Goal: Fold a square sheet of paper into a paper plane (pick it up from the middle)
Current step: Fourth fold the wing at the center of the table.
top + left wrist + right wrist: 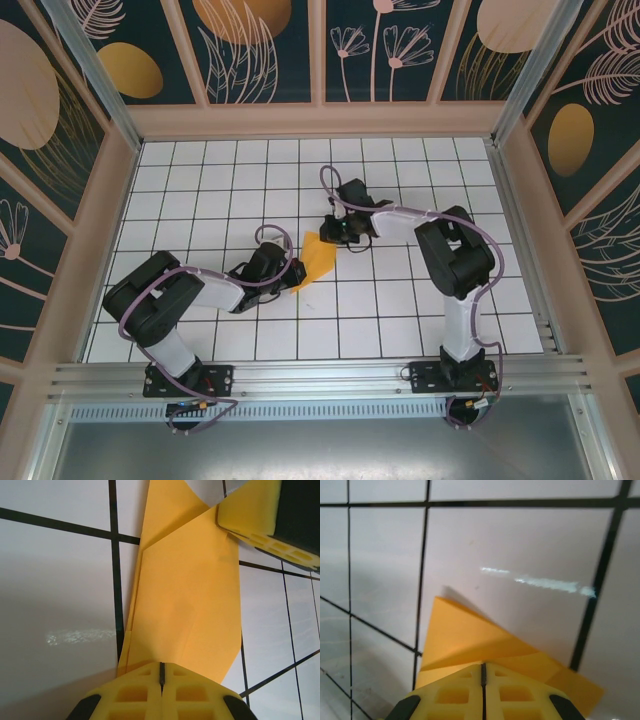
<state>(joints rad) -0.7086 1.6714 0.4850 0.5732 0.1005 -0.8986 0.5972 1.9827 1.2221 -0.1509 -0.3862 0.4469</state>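
The square sheet of paper [315, 258], orange-yellow, lies on the white tiled floor folded into a narrow creased shape. In the left wrist view the paper [185, 595] runs away from my left gripper [161, 667], whose yellow jaws are shut with their tips on top of its near end. My right gripper [483, 667] is shut too, its tips resting on the paper [465, 640] at the far end, where a folded corner sticks out. In the top view the left gripper [292, 272] and the right gripper [335, 232] sit at opposite ends. The right gripper's fingers [260, 515] show at the far end of the left wrist view.
The floor is white tiles with black grid lines [400, 300], fenced by pale wooden walls [320, 120]. A metal rail [320, 378] runs along the near edge by the arm bases. Open tiles lie all round the paper.
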